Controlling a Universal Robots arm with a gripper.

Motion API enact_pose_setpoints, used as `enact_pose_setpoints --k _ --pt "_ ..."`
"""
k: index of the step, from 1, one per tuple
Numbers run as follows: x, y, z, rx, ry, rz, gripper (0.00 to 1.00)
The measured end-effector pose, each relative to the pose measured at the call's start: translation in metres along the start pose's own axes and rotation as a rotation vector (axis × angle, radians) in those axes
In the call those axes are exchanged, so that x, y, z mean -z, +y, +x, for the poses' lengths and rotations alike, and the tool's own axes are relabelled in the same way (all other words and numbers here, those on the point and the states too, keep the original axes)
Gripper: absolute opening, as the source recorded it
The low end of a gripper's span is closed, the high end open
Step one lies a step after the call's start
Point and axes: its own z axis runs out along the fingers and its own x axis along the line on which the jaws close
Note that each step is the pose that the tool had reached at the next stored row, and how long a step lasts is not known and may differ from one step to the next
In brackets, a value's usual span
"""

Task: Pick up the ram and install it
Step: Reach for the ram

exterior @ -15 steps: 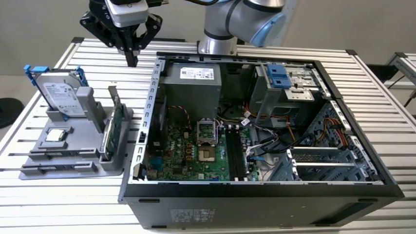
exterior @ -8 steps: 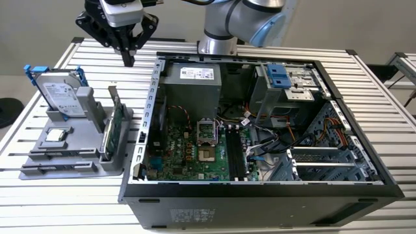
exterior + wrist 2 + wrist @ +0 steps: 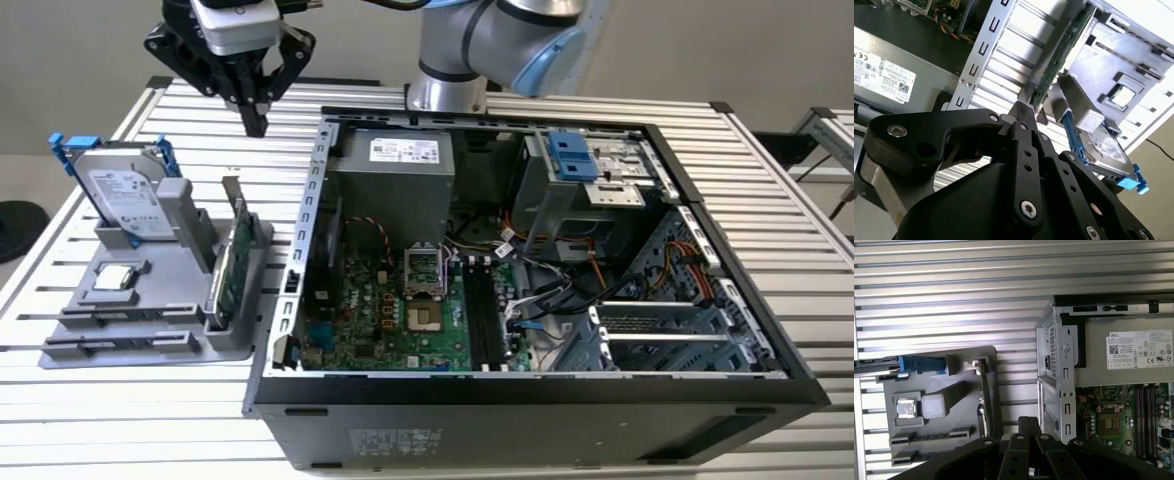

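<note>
The gripper (image 3: 254, 122) has its two black fingers pressed together to a single tip with nothing between them, pointing straight down and hanging well above the worktop (image 3: 80, 420). It sits over the far edge, between the grey holder (image 3: 160, 348) and the back corner of the open computer case (image 3: 534, 400). The arm (image 3: 494, 40) rises from the far edge of the worktop behind the case and reaches across toward the exterior view's left, with the wrist held level. On the holder stand a hard drive (image 3: 127, 195) with blue rails and a green card (image 3: 230, 265) on edge, and the two long slots at its near edge hold ram sticks. The ram (image 3: 477, 315) seems to be the slim dark strip standing in either of the two long slots at the near edge of the holder. As a part it is likely light, thin and stiff, easily harmed by bending or by pressure on its chips. It is best held across its two flat faces near mid-length, or pushed on its top edge, away from the contact row.
</note>
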Motion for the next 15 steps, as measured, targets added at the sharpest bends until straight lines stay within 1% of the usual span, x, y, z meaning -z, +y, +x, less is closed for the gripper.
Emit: enact_pose_setpoints --k 15 --pt "0.0003 -0.0009 0.0129 0.000 0.0000 0.0000 0.00"
